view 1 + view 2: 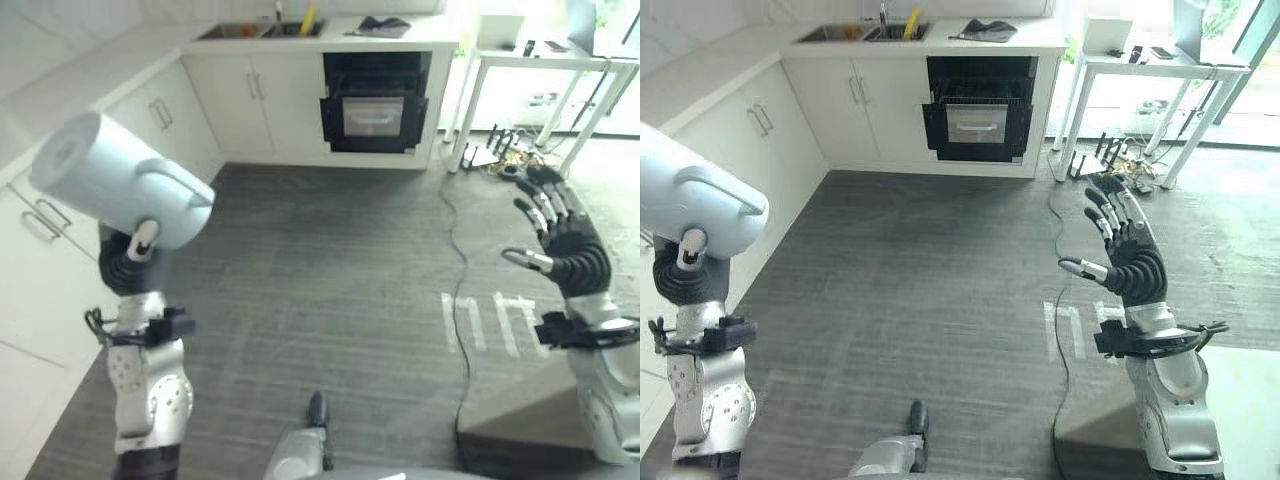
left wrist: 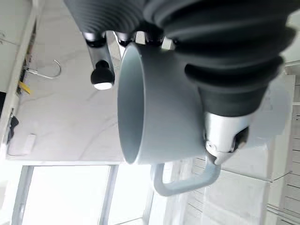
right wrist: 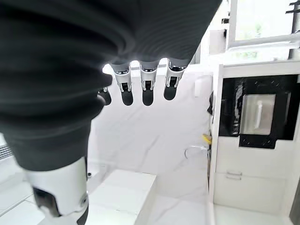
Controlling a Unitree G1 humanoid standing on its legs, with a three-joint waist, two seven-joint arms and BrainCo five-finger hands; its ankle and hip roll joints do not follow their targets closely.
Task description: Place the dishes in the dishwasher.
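Note:
My left hand [image 1: 128, 262] is raised at the left, shut on a large pale blue mug [image 1: 110, 180] that lies tilted on its side, handle toward the middle of the room. Up close, the mug [image 2: 159, 112] shows its open rim and its handle, with the thumb [image 2: 101, 75] on its side by the handle. My right hand [image 1: 565, 235] is held up at the right, open, fingers straight and spread, holding nothing; its fingers [image 3: 143, 89] are straight here too. The dishwasher [image 1: 375, 105] stands at the far end of the room under the counter, black, with its door open.
White cabinets [image 1: 255, 100] run along the far wall and the left side [image 1: 40, 230]. A sink [image 1: 260, 30] and a dark cloth [image 1: 380, 27] are on the far counter. A white table [image 1: 545, 55] stands far right with cables [image 1: 500, 155] beneath. Grey floor [image 1: 330, 270] lies between.

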